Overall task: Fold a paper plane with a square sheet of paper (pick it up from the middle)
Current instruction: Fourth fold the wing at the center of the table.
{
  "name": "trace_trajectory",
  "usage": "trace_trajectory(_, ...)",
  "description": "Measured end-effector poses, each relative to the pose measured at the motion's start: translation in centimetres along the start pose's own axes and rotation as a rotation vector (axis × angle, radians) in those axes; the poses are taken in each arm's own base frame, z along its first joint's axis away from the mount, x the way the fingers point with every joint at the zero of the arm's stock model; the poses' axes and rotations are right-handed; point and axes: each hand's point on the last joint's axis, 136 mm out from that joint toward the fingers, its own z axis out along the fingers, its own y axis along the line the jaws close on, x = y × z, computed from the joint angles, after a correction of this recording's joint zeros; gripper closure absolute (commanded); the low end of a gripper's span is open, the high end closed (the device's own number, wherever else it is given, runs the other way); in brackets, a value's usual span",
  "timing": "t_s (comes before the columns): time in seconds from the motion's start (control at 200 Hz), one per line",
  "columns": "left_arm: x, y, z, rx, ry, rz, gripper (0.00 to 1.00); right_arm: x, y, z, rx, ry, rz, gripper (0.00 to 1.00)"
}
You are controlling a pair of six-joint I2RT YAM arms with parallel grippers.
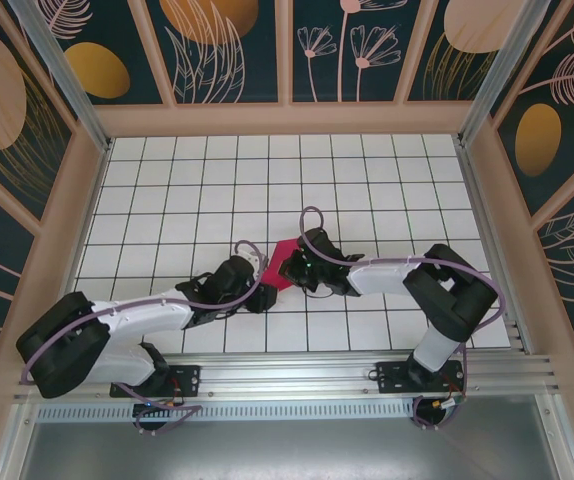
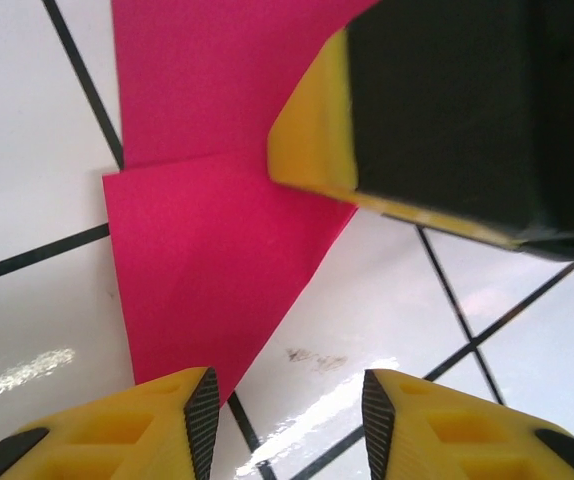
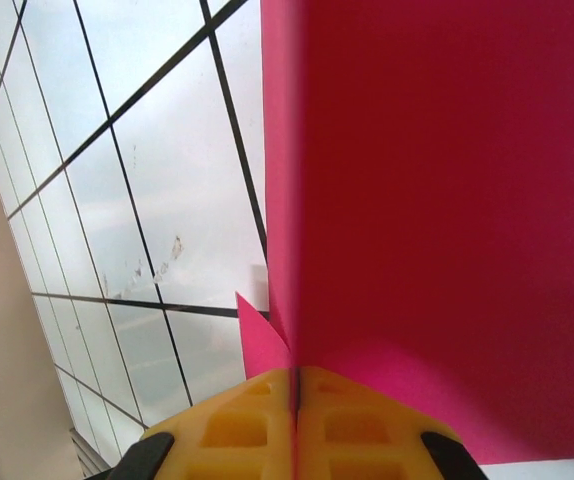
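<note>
While the right gripper (image 3: 295,388) clamps the folded square sheet of paper (image 3: 437,200) at the middle of the tabletop (image 1: 367,190), the left gripper (image 2: 285,410), jaws partly apart and empty, faces its pointed corner just ahead.

Left arm (image 1: 127,322) and right arm (image 1: 387,275): white shells, black joints, 1 purple cable (image 1: 311,209) each; yellow fingers (image 2: 137,430), black pads (image 2: 203,405).

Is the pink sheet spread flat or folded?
Folded: the pink sheet shows one layer overlapping another, tapering to a point; the right hand pinches a raised flap.
</note>
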Motion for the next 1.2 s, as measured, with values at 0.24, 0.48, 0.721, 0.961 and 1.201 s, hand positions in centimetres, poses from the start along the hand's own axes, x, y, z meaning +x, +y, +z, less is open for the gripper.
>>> trace_trajectory(0.24,0.2,0.9,0.7,-0.056,-0.009,0.014,0.57,-0.2,0.5,-0.1,0.006,-0.003,0.017,0.92)
trace_trajectory(0.48,-0.3,1.3,1.3,-0.092,-0.045,0.017,0.58,-0.3,0.9,-0.1,0.004,-0.004,0.020,0.91)
trace_trajectory(0.721,-0.7,1.7,1.3,-0.120,-0.072,0.013,0.64,-0.3,1.0,-0.1,0.005,-0.003,0.020,0.88)
trace_trajectory(0.961,-0.7,1.7,1.3,-0.125,-0.074,0.019,0.72,-0.2,0.9,-0.1,0.019,0.004,0.019,0.84)
trace_trajectory(1.201,-0.9,2.0,1.3,-0.139,-0.082,0.019,0.82,-0.3,0.9,-0.2,0.036,0.010,-0.003,0.82)
